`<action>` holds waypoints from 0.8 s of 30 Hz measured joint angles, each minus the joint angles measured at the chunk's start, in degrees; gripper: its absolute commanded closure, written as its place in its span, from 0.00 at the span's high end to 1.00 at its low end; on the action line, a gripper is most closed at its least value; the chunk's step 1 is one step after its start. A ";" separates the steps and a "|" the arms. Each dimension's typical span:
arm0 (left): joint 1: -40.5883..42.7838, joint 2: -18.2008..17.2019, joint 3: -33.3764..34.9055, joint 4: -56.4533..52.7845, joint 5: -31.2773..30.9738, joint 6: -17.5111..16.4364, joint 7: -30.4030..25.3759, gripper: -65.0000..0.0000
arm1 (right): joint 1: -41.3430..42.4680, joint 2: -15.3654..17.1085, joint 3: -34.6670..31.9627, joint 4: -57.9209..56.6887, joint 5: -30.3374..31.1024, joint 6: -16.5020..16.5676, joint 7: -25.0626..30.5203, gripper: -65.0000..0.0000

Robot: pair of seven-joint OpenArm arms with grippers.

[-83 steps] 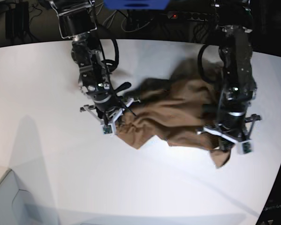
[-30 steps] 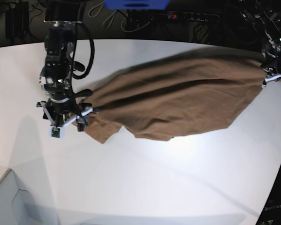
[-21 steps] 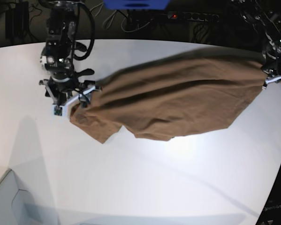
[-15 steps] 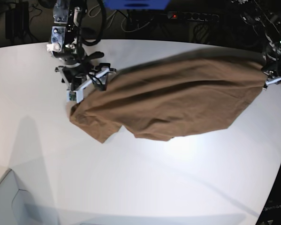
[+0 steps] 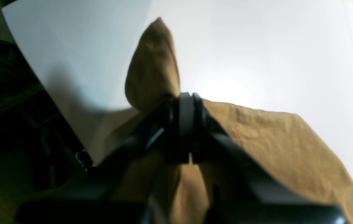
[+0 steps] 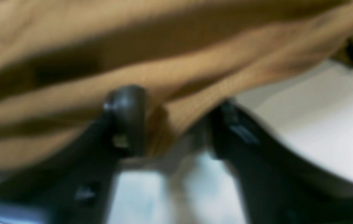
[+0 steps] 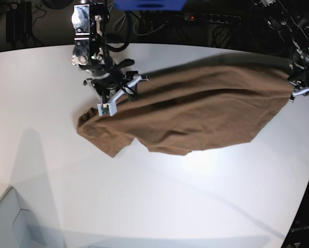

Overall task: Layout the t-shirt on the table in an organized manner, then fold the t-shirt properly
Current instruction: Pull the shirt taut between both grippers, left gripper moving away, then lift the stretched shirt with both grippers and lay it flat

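My left gripper (image 5: 185,102) is clamped on the tan-brown cotton t-shirt (image 7: 195,111); my right gripper (image 6: 176,124) is half-spread around a fold, so it might slip and bunch.

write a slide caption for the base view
Tan t-shirt stretched across the white table, left gripper pinching one end, right gripper at the other.

base: overhead, looks down on the whole table (image 7: 144,206), both arms in frame. Wrist cams: close behind each arm's jaws, facing out along them. All three share the t-shirt (image 7: 195,108) (image 5: 288,146) (image 6: 164,40); right wrist blurred.
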 measured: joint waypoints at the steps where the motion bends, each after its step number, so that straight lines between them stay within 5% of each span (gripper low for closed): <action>1: -0.42 -0.09 -0.11 0.96 0.09 0.09 0.13 0.00 | 0.00 0.00 0.00 0.81 0.00 -0.02 -1.62 0.07; 2: -0.96 -0.48 -0.11 2.05 0.02 0.02 -0.04 0.00 | 0.00 0.00 -0.04 1.99 -0.09 -0.07 -1.62 0.00; 12: -11.54 -5.49 0.02 7.82 -0.44 -0.37 -0.13 0.00 | 5.57 1.44 -0.39 14.49 0.24 0.00 -0.98 0.04; 24: -19.93 -7.34 8.24 7.04 0.50 -0.13 -0.57 0.00 | 25.49 2.40 -0.02 3.67 -0.11 0.02 -4.35 0.05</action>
